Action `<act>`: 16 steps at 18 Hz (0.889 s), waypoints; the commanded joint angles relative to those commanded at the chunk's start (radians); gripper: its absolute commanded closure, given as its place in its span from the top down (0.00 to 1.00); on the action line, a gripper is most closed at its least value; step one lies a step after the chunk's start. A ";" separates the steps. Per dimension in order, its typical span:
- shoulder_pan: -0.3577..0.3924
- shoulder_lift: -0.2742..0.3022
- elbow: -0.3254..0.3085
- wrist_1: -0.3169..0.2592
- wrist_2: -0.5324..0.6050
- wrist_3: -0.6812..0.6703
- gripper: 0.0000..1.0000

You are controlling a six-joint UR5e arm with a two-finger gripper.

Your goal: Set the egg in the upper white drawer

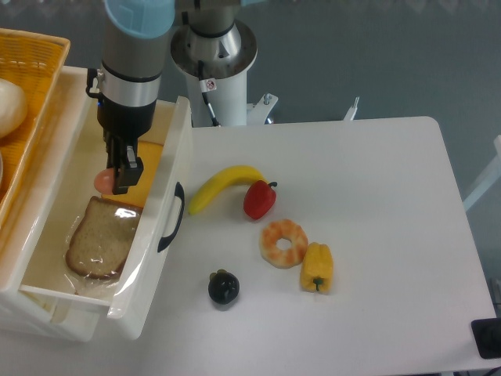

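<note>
No readable text showed anywhere; the small red-and-white sticker [208, 84] on the robot's white cylindrical base [223, 90] was too small to make out.

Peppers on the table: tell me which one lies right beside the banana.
The red pepper, dark stem up, sits against the banana. The yellow pepper lies farther off, beside the shrimp ring.

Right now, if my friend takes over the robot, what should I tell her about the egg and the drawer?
Gripper: its fingers are shut on the egg.
Egg: held over the inside of the open white drawer, just past the slice of bread lying in it.
Done: egg picked up and brought over the drawer.
Left: lower it, let go, lift the arm out. Whether the egg touches the bottom yet, I cannot tell.
</note>
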 joint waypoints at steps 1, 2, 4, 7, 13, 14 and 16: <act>-0.006 -0.005 -0.003 0.000 -0.002 0.000 0.38; -0.015 -0.006 -0.014 0.000 0.000 0.000 0.38; -0.023 -0.017 -0.020 0.002 0.000 0.000 0.39; -0.029 -0.031 -0.018 0.000 -0.002 0.000 0.39; -0.037 -0.041 -0.020 -0.002 -0.002 0.000 0.40; -0.038 -0.043 -0.020 -0.002 -0.002 0.000 0.40; -0.038 -0.045 -0.020 -0.002 0.000 0.000 0.41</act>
